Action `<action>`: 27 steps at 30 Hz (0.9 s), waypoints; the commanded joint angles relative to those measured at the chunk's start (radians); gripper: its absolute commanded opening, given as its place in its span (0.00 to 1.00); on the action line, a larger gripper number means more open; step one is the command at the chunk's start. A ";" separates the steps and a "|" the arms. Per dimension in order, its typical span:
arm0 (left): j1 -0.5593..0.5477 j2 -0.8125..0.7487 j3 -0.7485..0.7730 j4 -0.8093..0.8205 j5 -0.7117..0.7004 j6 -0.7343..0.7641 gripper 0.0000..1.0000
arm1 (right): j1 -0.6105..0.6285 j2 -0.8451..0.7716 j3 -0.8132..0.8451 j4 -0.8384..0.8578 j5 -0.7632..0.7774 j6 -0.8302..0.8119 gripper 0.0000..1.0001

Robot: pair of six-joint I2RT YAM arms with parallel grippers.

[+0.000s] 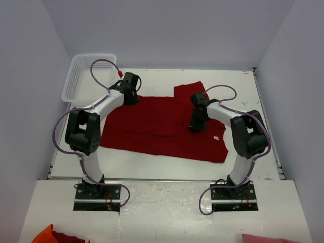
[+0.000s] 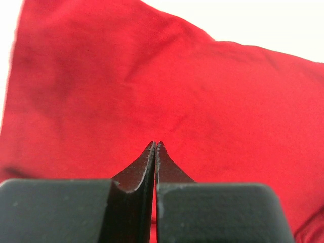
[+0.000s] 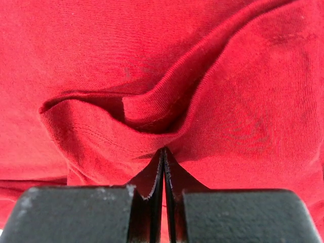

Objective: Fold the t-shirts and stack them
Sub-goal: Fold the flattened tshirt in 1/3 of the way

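A dark red t-shirt (image 1: 152, 124) lies spread across the table, with one sleeve toward the far edge and a small white label (image 1: 216, 137) near its right side. My left gripper (image 1: 130, 100) points down at the shirt's far left edge. Seen from the left wrist, the left gripper (image 2: 154, 144) is shut, its tips against smooth red cloth (image 2: 152, 76) with no fold between them. My right gripper (image 1: 196, 127) stands on the shirt's right half. Seen from the right wrist, the right gripper (image 3: 163, 150) is shut where a hemmed fold of the t-shirt (image 3: 101, 126) bunches up.
A white mesh basket (image 1: 81, 76) sits at the table's far left corner. White walls close in on the left, back and right. In front of the arm bases lie an orange and red cloth (image 1: 50, 235) and a pink cloth (image 1: 268, 238).
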State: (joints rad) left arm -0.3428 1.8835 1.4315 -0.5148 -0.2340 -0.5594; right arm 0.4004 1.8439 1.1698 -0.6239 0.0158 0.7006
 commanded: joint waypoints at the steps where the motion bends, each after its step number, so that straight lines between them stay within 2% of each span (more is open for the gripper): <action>1: 0.001 -0.014 0.067 -0.108 -0.141 -0.020 0.00 | 0.035 0.002 -0.053 -0.005 0.032 0.092 0.00; 5: 0.001 0.009 0.049 -0.165 -0.217 -0.065 0.00 | 0.060 -0.018 -0.120 -0.008 0.055 0.137 0.00; 9: 0.007 -0.006 -0.035 -0.116 -0.241 -0.062 0.00 | 0.087 -0.044 -0.177 0.000 0.067 0.181 0.00; 12: 0.021 0.031 -0.045 -0.091 -0.254 -0.042 0.00 | 0.092 -0.061 -0.208 0.010 0.070 0.191 0.00; 20: 0.039 0.103 -0.060 -0.111 -0.240 -0.062 0.00 | 0.094 -0.075 -0.209 -0.017 0.090 0.200 0.00; 27: 0.061 0.085 -0.172 -0.139 -0.171 -0.146 0.00 | 0.097 -0.120 -0.268 -0.005 0.081 0.234 0.00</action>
State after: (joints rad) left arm -0.3004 1.9743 1.3289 -0.6106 -0.4320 -0.6453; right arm 0.4816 1.6993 0.9718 -0.5125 0.0677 0.9108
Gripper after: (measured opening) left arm 0.002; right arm 0.003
